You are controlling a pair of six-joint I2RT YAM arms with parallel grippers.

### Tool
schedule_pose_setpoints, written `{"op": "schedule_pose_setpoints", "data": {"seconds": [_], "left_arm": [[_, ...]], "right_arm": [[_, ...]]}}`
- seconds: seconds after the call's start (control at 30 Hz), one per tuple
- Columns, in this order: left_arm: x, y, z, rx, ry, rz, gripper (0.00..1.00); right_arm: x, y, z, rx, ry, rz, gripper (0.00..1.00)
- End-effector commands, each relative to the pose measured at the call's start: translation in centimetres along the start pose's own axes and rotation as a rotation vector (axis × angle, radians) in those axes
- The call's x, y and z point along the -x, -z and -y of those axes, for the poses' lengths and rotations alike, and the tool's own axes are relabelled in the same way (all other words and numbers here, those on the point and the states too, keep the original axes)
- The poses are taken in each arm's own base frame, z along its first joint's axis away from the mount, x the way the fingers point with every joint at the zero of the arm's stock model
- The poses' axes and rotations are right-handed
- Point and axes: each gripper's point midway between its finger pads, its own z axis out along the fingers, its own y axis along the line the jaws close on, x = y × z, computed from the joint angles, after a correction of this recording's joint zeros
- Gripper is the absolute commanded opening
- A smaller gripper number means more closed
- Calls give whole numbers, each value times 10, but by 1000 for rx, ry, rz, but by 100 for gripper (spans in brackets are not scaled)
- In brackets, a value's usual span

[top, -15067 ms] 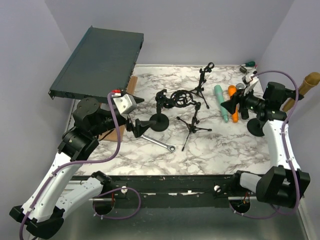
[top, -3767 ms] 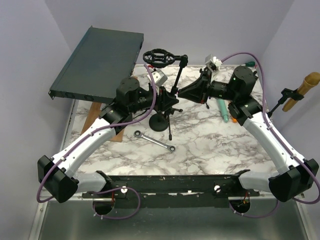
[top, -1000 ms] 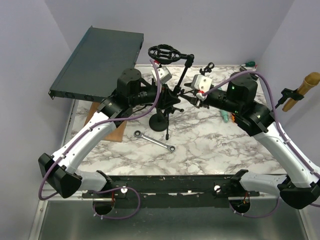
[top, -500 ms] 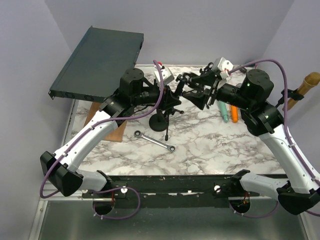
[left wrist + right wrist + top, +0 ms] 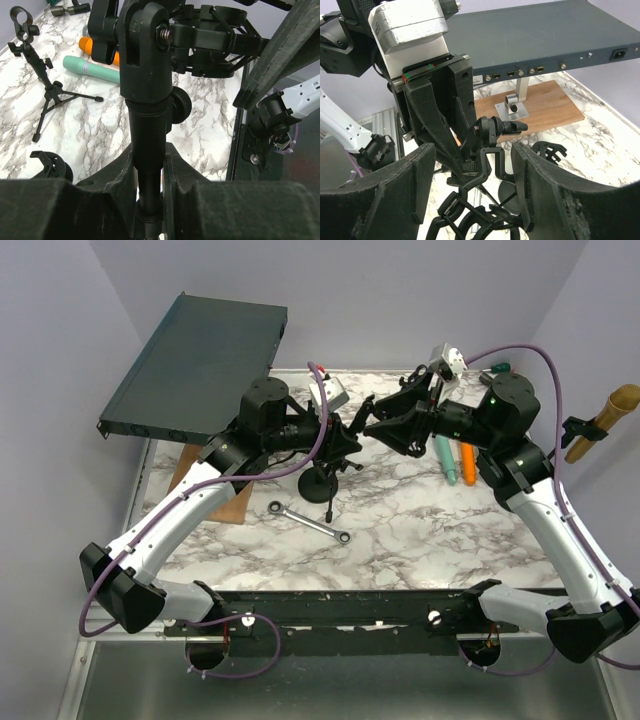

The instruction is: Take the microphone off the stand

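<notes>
My left gripper is shut on the black pole of the stand and holds it above the table. At the pole's top, a hinged bracket carries a black ring mount, which is tipped toward the right arm. No microphone shows inside the ring mount. My right gripper is open, one finger on each side of the bracket without clamping it. In the top view the left gripper and right gripper meet over the middle of the table.
A round-base stand and a wrench lie below the grippers. A small tripod, a teal cylinder and an orange one lie at the right. A dark rack unit rests tilted over a wooden board at the left.
The ring mount has swung down from above the left arm toward the right gripper. The right gripper has moved in around the bracket. The left gripper keeps its hold.
</notes>
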Motion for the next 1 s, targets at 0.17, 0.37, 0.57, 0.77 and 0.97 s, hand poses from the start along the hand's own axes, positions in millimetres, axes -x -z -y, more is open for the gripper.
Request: {"op": "schedule_pose_setpoints", "data": {"seconds": [0.17,0.37,0.57,0.77,0.97], "left_arm": [[25,9,10,-8,-62,88,0],[30,12,8,11,-64,96,0],[42,14,11,7,-68,107,0],[47,12,16,-22,-53,112,0],[40,12,26,-78,-50,101,0]], "right_arm": [[51,19,-8,-63,152,60,76],[61,25,-31,31,177,60,72],[11,17,-42,180,65,-11,64],[-27,10,-35,202,-17,-55,62],[-28,3,-21,147,-28,-49,67]]}}
